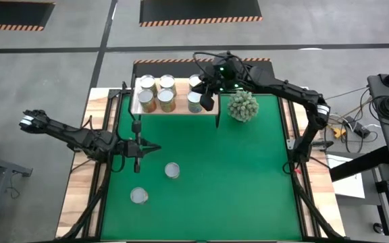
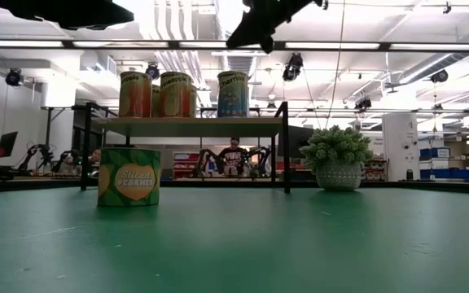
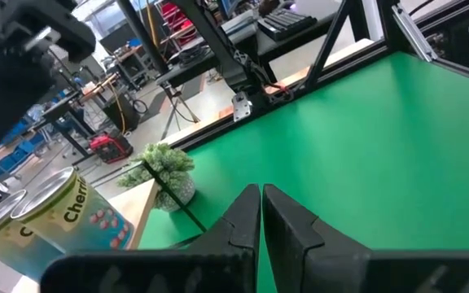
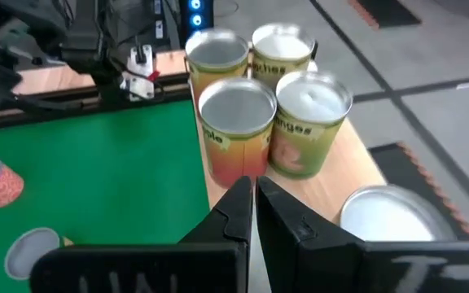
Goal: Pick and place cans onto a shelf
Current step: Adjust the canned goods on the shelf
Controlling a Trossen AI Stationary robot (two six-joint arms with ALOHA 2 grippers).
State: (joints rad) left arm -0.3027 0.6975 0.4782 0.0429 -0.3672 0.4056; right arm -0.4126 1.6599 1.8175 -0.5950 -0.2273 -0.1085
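The right gripper (image 1: 207,101) is hovering at the shelf's (image 1: 178,111) front edge, jaws together on nothing, beside six cans (image 1: 166,100) crowding the board at 12 o'clock. The left gripper (image 1: 148,148) is hanging toward 9 o'clock, jaws together and empty. Two loose cans (image 1: 172,170) are sitting on open green mat (image 1: 248,182) toward 7 o'clock. A spiky plant (image 1: 242,106) is standing at the shelf's right end.

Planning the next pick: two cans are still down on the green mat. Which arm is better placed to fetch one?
Left, probably. The left gripper hovers over the mat close to the nearer can, its fingers shut. The right gripper is over the shelf, far from both.
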